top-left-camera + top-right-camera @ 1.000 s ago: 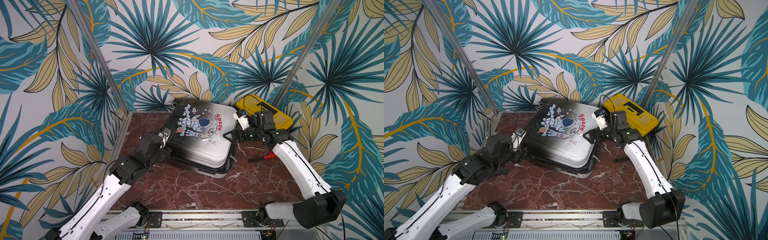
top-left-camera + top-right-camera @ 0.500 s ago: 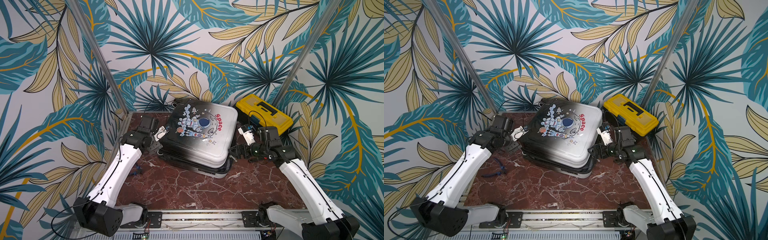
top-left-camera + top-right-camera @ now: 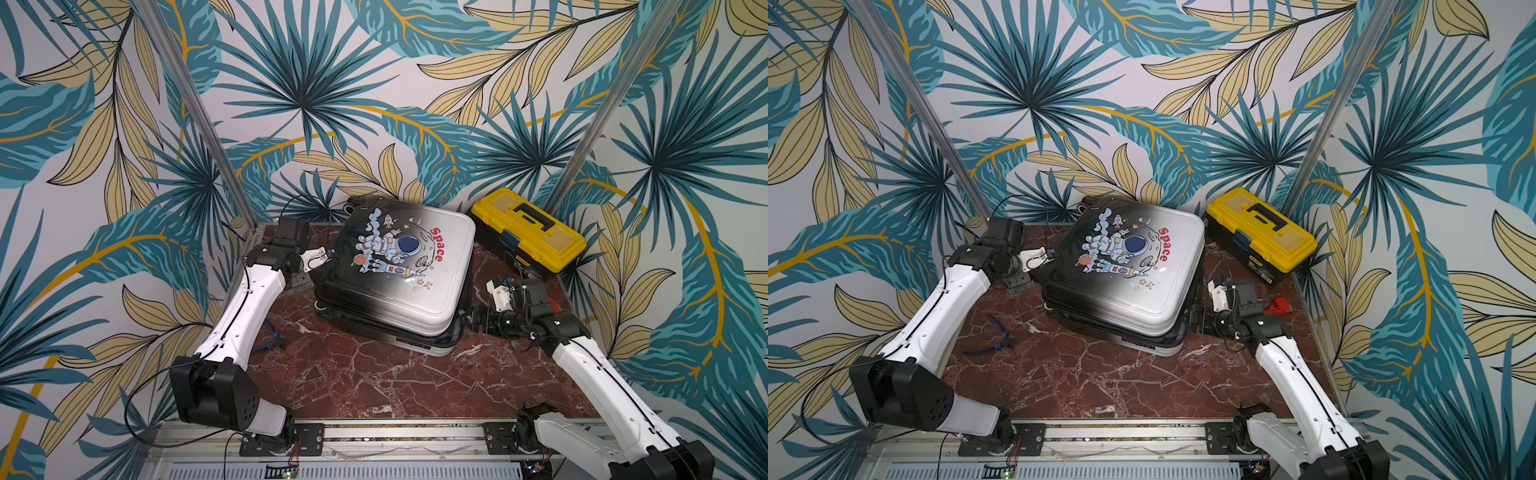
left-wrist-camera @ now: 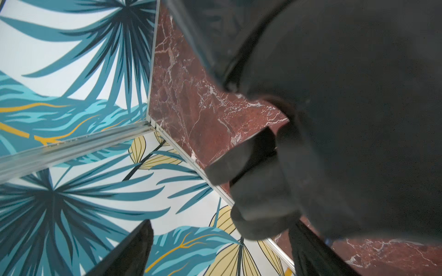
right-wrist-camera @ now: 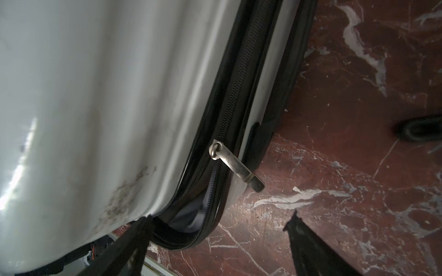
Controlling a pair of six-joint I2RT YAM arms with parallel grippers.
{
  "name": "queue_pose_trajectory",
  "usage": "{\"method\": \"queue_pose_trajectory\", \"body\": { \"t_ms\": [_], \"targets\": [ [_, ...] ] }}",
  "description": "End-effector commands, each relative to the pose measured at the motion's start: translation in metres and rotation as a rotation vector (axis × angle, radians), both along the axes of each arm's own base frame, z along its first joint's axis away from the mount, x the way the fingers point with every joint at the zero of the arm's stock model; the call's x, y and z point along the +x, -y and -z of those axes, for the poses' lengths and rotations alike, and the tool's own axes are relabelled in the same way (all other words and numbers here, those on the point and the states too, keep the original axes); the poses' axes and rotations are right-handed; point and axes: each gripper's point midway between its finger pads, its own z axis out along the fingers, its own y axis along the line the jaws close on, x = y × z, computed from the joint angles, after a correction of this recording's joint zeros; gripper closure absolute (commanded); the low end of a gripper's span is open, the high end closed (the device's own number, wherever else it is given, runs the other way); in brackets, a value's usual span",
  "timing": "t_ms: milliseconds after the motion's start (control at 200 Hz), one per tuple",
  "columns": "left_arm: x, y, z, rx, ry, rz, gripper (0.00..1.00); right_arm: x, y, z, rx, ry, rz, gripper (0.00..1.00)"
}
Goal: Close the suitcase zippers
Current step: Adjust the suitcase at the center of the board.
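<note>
Well, the suitcase (image 3: 399,270) lies flat on the table (image 3: 374,386). Its zipper pull (image 5: 235,165) sticks out at the case's 4 o'clock corner, just in front of the right gripper (image 3: 466,320), whose fingers are wide apart and empty. The left gripper (image 3: 300,283), open and empty too, sits far off at 9 o'clock.

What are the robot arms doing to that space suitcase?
They're zipping it shut. The suitcase lies flat, lid up. The right gripper is open beside its near corner, facing the zipper pull; the zipper is closed on one side of the pull and gapes on the other. The left gripper is open at the opposite side, holding nothing.
</note>
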Motion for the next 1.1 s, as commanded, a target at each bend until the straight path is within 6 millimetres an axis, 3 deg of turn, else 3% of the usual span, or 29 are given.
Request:
{"method": "queue_pose_trajectory", "body": {
  "t_ms": [0,75,190,310,576,691,831,1091],
  "targets": [
    [0.015,0.010,-0.005,-0.012,0.021,0.070,0.10,0.002,-0.007,0.001,0.142,-0.022,0.126,0.10],
    [0.015,0.015,-0.004,-0.023,0.019,0.078,0.09,0.005,-0.007,0.004,0.181,-0.022,0.172,0.12],
    [0.014,0.024,0.000,-0.043,0.015,0.082,0.08,0.009,0.003,0.027,0.145,-0.072,0.251,0.20],
    [0.008,0.029,0.012,-0.040,-0.007,0.079,0.09,0.018,-0.015,0.031,0.250,-0.100,0.238,0.27],
    [0.001,0.034,0.018,-0.073,-0.010,0.049,0.12,0.009,0.008,0.069,0.069,-0.174,0.274,0.48],
    [-0.003,0.033,0.026,-0.046,-0.026,0.045,0.12,0.014,0.013,0.070,0.021,-0.165,0.271,0.59],
    [-0.004,0.041,0.019,-0.058,-0.003,0.037,0.11,0.021,0.031,0.060,-0.121,-0.130,0.262,0.73],
    [-0.020,0.058,0.012,-0.071,0.040,0.013,0.09,0.034,0.058,0.051,-0.329,-0.102,0.157,0.83]
  ]
}}
